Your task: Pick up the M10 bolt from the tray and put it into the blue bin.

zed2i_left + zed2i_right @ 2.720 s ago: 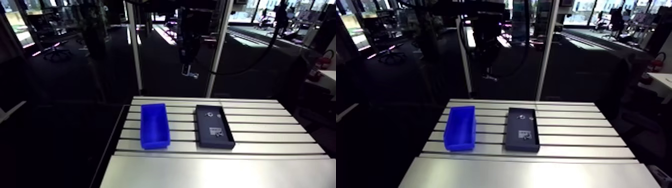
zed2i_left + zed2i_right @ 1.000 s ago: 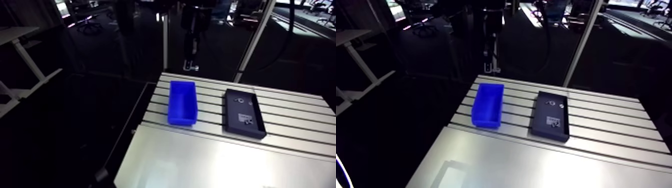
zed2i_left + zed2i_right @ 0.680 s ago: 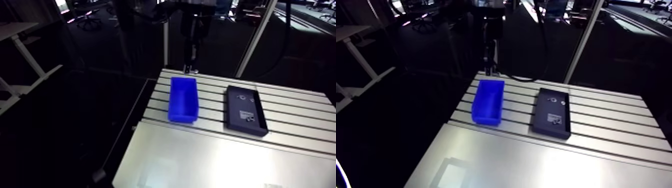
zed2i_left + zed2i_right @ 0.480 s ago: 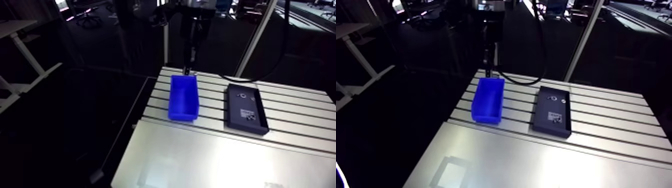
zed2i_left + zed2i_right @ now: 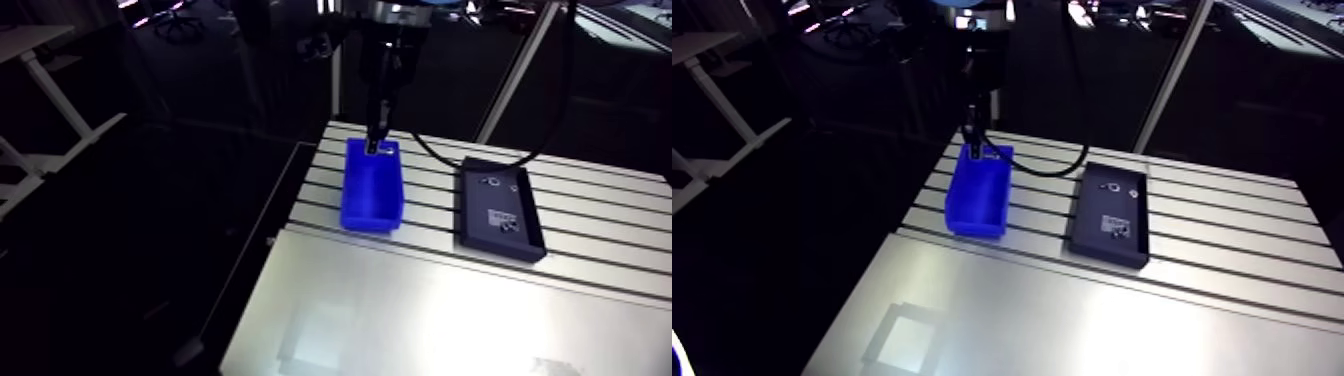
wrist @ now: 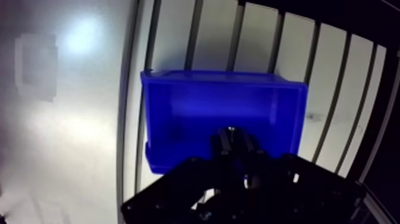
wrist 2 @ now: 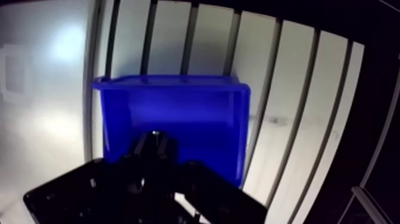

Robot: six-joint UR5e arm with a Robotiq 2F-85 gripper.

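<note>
Presently the end effector (image 5: 375, 148) is held over the far end of the blue bin (image 5: 372, 195), left of centre in the arm view, on the slotted counter (image 5: 600, 235). In the wrist view its fingers are seen drawn close together on a small glinting piece, read as the M10 bolt (image 6: 231, 128), poised above the bin's inside. The dark tray (image 5: 478, 232) is set right of the bin, apart from it, with small pale parts (image 5: 502, 218) lying in it.
</note>
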